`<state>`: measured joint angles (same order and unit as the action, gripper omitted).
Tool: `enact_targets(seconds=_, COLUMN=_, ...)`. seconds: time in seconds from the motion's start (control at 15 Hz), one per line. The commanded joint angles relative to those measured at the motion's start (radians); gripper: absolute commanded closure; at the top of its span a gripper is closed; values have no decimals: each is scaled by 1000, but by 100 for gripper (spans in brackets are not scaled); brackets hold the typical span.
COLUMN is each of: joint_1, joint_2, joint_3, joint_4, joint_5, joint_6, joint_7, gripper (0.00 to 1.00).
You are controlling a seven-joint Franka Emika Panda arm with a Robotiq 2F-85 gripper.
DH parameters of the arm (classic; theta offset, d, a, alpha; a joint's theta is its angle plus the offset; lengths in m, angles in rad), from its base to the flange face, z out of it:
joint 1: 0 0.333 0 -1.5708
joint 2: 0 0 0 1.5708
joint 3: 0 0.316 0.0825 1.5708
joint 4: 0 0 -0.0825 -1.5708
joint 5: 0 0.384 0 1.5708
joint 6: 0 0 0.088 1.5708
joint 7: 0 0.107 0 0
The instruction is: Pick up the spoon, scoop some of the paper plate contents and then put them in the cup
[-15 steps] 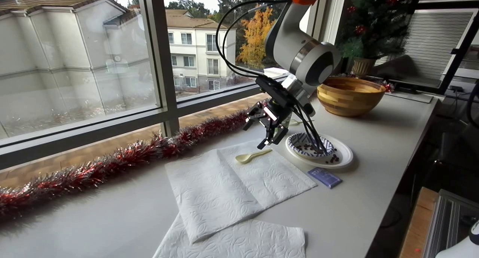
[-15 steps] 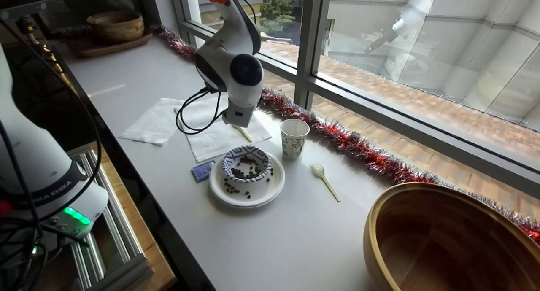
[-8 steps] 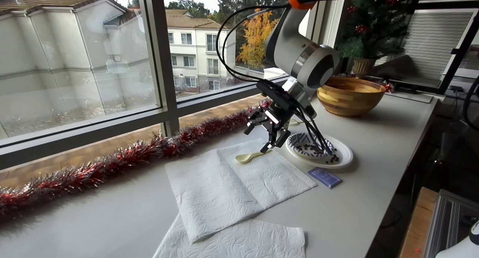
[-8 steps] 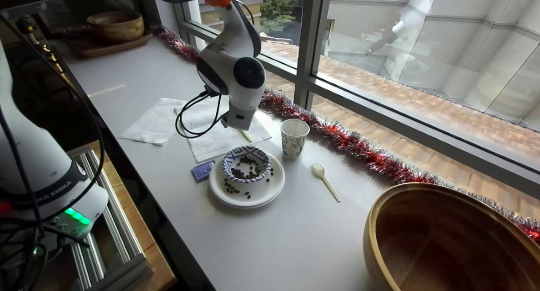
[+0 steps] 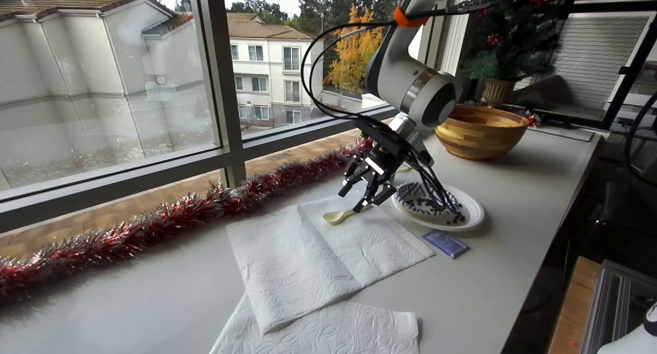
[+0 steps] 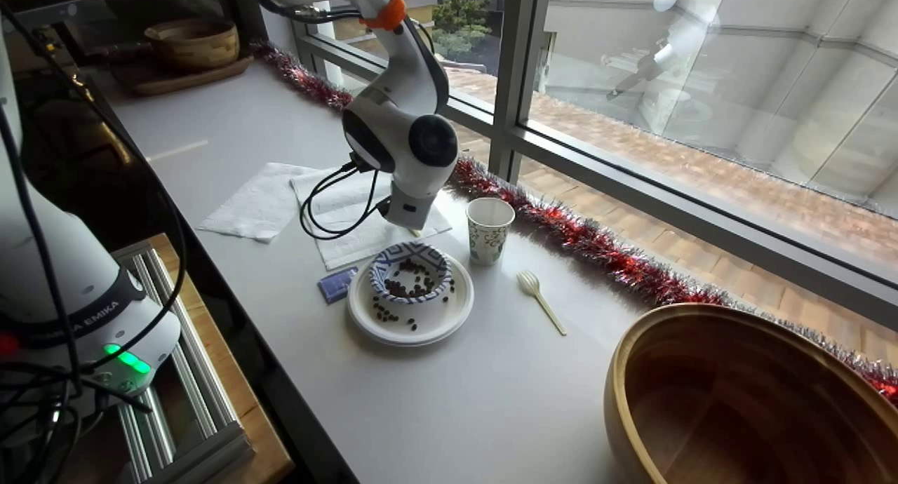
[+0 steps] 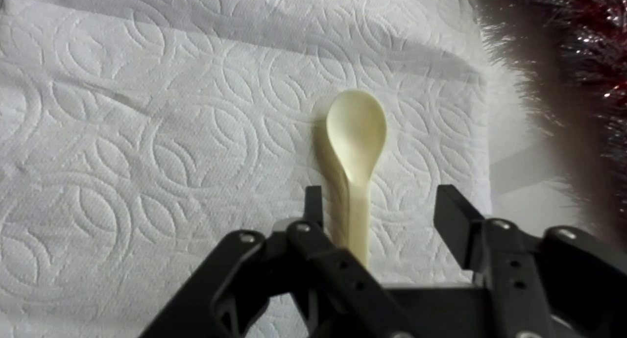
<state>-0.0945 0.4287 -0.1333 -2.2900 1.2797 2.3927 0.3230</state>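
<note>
Your hand [image 7: 379, 201] stands partly open, holding nothing, over the spoon [image 7: 357, 132], which lies on the paper towel [image 7: 176, 137]. Its handle [image 7: 359, 215] looks off-centre between the 2 fingers [image 7: 313, 205]: even that, lower, then pinch.

Red and silver tinsel [image 5: 195, 206] runs along the edge of the table [image 6: 463, 400] by the window [image 5: 218, 61]. At one end, near that edge, stands a large wooden bowl [image 5: 480, 138]; a pale fork [image 6: 532, 287] lies near it. Nearer the opposite long edge, a purple packet [image 5: 445, 243] lies just beside an embossed paper towel [image 5: 287, 261], which overlaps a second towel [image 5: 328, 333]. Toward the other end, a second wooden bowl [image 6: 193, 49] sits on a tray [image 6: 175, 79].
</note>
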Motion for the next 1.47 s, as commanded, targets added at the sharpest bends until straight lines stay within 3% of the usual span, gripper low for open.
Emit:
enact_targets(seconds=0.0, joint_1=-12, joint_2=39, joint_3=-9, joint_4=46, joint_5=-44, joint_6=-55, joint_7=31, gripper=45)
enact_targets(seconds=0.27, joint_1=-16, joint_2=64, joint_3=-17, joint_4=70, joint_5=-72, joint_6=-91, joint_7=46, gripper=27)
enact_targets(seconds=0.33, joint_1=-18, joint_2=67, joint_3=-19, joint_4=74, joint_5=-76, joint_6=-95, joint_7=50, gripper=28)
enact_targets(seconds=0.93, joint_1=-23, joint_2=104, joint_3=-29, joint_4=110, joint_5=-107, joint_6=-141, joint_7=64, gripper=76)
enact_targets(seconds=1.0, joint_1=-24, joint_2=95, joint_3=-30, joint_4=106, joint_5=-117, joint_6=-152, joint_7=71, gripper=92)
enact_targets(seconds=1.27, joint_1=-24, joint_2=12, joint_3=-41, joint_4=60, joint_5=-137, joint_6=-187, joint_7=94, gripper=99)
enact_targets(seconds=1.4, joint_1=-17, joint_2=-49, joint_3=-52, joint_4=30, joint_5=-147, joint_6=-186, joint_7=126, gripper=97)
